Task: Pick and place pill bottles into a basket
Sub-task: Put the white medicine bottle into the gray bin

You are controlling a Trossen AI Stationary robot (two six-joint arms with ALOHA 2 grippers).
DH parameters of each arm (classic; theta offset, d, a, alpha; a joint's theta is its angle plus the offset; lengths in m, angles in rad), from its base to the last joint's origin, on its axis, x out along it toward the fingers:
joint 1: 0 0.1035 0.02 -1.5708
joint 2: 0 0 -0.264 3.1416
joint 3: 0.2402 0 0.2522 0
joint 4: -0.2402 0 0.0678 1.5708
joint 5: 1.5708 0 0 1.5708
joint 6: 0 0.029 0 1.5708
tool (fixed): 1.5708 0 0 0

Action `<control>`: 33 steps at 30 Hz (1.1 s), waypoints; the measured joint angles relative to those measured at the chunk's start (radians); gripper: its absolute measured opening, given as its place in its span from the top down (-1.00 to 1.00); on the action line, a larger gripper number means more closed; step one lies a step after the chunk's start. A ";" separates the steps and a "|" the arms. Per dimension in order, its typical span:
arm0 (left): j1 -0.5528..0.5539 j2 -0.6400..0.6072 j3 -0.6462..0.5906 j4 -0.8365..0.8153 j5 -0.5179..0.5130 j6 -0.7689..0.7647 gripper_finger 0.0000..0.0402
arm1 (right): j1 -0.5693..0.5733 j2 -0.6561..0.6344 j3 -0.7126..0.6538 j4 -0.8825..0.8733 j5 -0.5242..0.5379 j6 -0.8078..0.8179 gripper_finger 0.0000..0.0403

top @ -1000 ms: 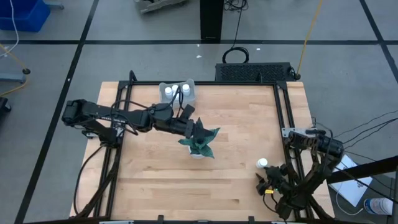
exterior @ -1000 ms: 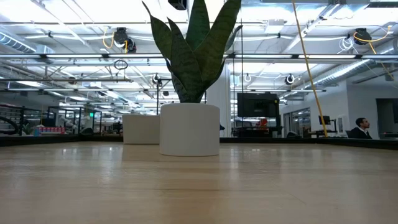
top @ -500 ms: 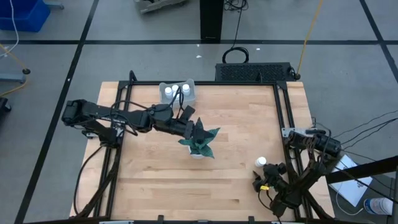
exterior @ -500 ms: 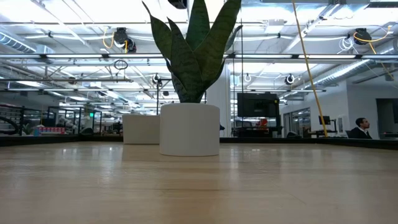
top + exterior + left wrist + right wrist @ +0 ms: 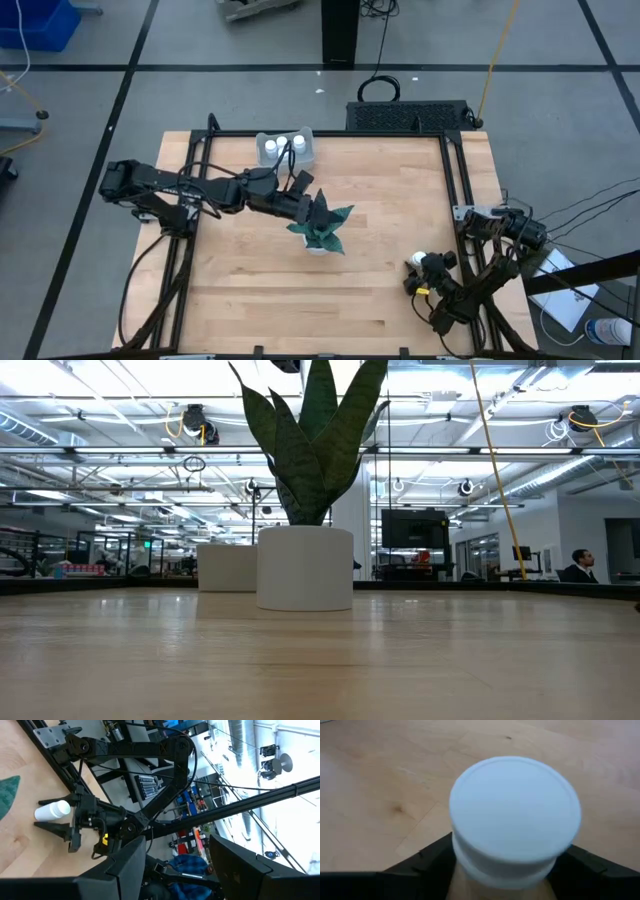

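One white pill bottle (image 5: 419, 259) stands upright on the table near its right edge. It also shows in the right wrist view (image 5: 515, 815) and the left wrist view (image 5: 51, 811). My right gripper (image 5: 421, 270) is open, with one finger (image 5: 427, 862) on each side of the bottle. Three more bottles (image 5: 271, 149) (image 5: 299, 145) stand in the pale grey-blue basket (image 5: 286, 158) at the table's far edge. My left gripper (image 5: 312, 203) is open and empty, held still above the table beside the plant (image 5: 322, 228). My right gripper's fingers (image 5: 62, 831) come slanting down from the table's right side and stand on either side of the bottle's body, just under its cap (image 5: 470, 865). I cannot tell whether they touch it. The bottle stands on the table.
The plant in its white pot (image 5: 305, 565) stands mid-table, between the basket and the right-hand bottle. Black frame rails (image 5: 460, 190) run along the table's left and right edges. A person (image 5: 577, 565) sits in the room far behind.
My right gripper has gone toward the table's far edge, up to the bottle, and its fingers now stand on either side of it.
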 joint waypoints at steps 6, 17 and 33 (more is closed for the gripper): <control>0.000 0.000 0.000 0.006 0.000 0.000 -0.11 | -0.001 -0.037 0.051 0.013 0.026 -0.013 0.14; 0.000 0.000 -0.001 0.072 0.017 0.020 -0.11 | -0.006 -0.308 0.080 0.042 0.129 -0.157 0.23; 0.005 0.009 0.041 0.084 0.085 0.134 -0.11 | -0.110 -0.827 0.082 1.067 0.145 -1.155 0.22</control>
